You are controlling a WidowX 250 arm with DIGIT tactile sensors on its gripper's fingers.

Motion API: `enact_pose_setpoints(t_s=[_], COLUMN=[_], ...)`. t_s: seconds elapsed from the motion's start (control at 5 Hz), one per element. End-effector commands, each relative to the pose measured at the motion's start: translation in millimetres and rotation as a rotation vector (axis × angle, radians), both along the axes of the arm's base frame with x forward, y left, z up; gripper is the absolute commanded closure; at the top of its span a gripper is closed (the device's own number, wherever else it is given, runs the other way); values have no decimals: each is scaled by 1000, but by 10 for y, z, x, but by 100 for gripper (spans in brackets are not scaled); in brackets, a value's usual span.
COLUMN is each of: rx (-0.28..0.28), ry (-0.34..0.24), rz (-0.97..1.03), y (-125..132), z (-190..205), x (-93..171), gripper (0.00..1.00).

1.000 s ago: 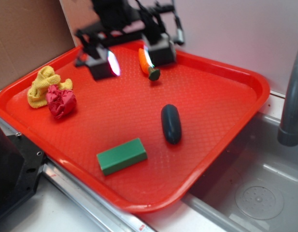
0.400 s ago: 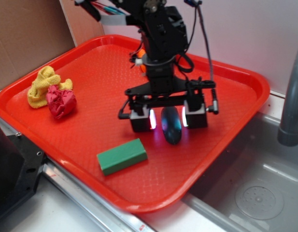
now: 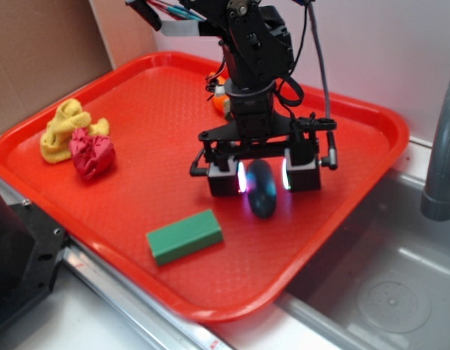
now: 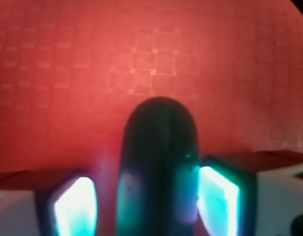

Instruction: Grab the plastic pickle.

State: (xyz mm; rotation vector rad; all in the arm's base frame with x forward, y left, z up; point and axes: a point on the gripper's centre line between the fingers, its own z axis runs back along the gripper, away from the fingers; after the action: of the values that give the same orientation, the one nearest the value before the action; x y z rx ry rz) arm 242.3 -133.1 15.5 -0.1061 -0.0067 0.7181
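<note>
The plastic pickle [image 3: 262, 188] lay flat on the red tray [image 3: 356, 182], right of its centre, between the two fingers of my pincer [image 3: 262, 177]; the fingers [image 4: 75, 206] stood spread, one on each side, the left one close against it, the right with a gap, not clenched; a green block [image 3: 184, 235] lay at seven o'clock from the pickle, well apart; yellow and red cloths [image 3: 77, 141] sat bunched at nine o'clock near the rim; an orange carrot [image 3: 222, 102] showed at twelve o'clock behind my arm; a grey sink [image 3: 385, 292] lay at four o'clock.
</note>
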Motion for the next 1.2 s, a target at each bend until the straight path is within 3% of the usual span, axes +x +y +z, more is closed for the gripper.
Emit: enact_pose_setpoints(t_s=[0.0, 0.4, 0.6, 0.8, 1.0], rx=[-56, -15, 1, -2, -57], ry=[-24, -35, -72, -143, -146], rz=[-58, -461, -589, -553, -548], y=[431, 728, 952, 1194, 1324], z=[404, 1246, 1689, 1987, 2048], x=[146, 187, 3, -209, -286], gripper=[100, 100, 100, 100, 100])
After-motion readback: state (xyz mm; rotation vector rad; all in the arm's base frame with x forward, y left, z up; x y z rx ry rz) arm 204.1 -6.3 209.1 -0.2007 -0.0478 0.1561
